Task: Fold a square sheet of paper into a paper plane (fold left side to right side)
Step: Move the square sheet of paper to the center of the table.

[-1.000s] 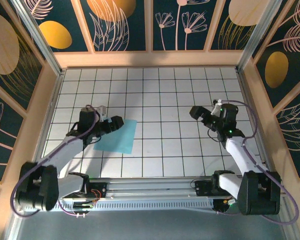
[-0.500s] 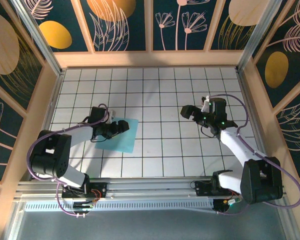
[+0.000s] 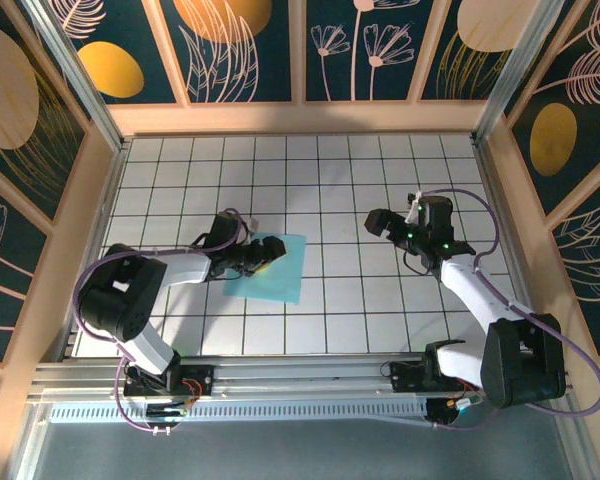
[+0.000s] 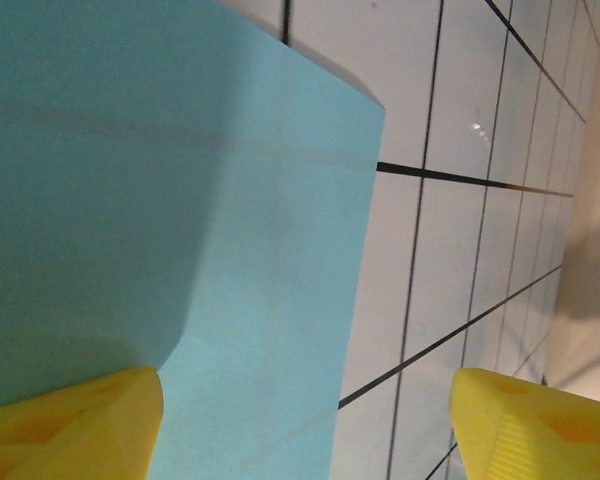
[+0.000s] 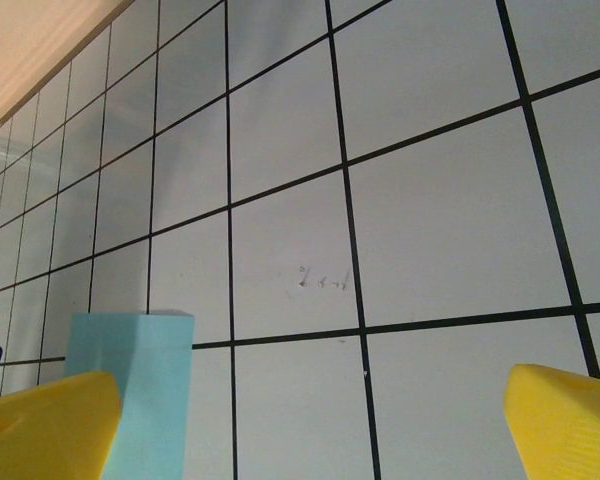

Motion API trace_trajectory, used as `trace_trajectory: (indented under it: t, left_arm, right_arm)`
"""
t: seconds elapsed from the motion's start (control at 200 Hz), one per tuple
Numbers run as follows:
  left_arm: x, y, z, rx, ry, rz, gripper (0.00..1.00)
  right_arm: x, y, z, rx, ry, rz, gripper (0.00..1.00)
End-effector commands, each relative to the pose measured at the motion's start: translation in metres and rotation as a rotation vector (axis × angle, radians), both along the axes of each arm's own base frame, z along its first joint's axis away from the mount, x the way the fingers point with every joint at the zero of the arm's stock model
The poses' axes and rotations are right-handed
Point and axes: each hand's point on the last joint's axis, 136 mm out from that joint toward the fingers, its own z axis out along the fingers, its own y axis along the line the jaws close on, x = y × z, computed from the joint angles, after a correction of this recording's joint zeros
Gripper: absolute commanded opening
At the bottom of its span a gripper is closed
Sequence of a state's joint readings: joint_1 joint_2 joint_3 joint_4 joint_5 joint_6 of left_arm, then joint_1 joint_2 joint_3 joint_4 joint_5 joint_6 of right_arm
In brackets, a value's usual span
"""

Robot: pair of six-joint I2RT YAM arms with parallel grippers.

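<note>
The square sheet of paper (image 3: 282,276), thin, light-cyan & unfolded, lies flat on the white, black-gridded worktop (image 3: 325,180). It sits left of centre, turned a bit off the grid lines. The left tool (image 3: 263,261) is low over the sheet's left part, its arm reaching in from the left side.

In the left wrist view the left tool (image 4: 305,425) is released. Its two yellow fingertips (image 4: 75,420) stand wide apart, one over the sheet (image 4: 170,200), the other over bare tile beyond the sheet's edge, w/ nothing grasped btw them. Cannot tell if the fingertip on the paper side touches it. A soft shaded band runs across the sheet here, and one corner shows near the top of that view.

The right tool (image 3: 376,221) hovers right of centre, well apart from the sheet, pointing toward it. In the right wrist view the right tool (image 5: 305,425) is released too, yellow fingertips (image 5: 570,420) far apart w/ bare tiles btw them. The sheet (image 5: 130,390) shows low at left, just beside the left-hand fingertip. Faint scuff marks (image 5: 320,283) sit on one tile. Dark-blue wall panels (image 3: 245,50) w/ floral prints, in pale wood frames, ring the worktop.
</note>
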State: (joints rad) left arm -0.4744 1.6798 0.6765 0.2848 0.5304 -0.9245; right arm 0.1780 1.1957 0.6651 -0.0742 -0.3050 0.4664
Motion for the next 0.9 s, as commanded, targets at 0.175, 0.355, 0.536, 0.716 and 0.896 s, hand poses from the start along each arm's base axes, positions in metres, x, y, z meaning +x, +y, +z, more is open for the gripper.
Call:
trace_trajectory:
  t: [0.175,0.355,0.536,0.716,0.896]
  left_arm:
    - [0.003,-0.040,-0.024,-0.028,0.110,0.115,0.75]
    - [0.003,-0.069,-0.023,-0.064,0.118,0.120,0.75]
    - [0.007,-0.080,-0.012,-0.078,0.084,0.085,0.76]
    - [0.014,-0.084,0.013,-0.051,0.009,0.038,0.78]
    - [0.018,-0.071,0.039,0.010,-0.073,0.057,0.81]
  right_arm:
    - [0.000,-0.007,0.004,-0.013,-0.003,-0.053,0.99]
    - [0.001,-0.007,0.000,-0.018,0.013,-0.056,0.98]
    - [0.003,-0.008,-0.003,-0.045,0.026,-0.050,0.98]
    - [0.007,-0.008,-0.002,-0.074,0.026,-0.042,0.97]
    - [0.015,-0.001,0.001,-0.116,0.029,-0.021,0.90]
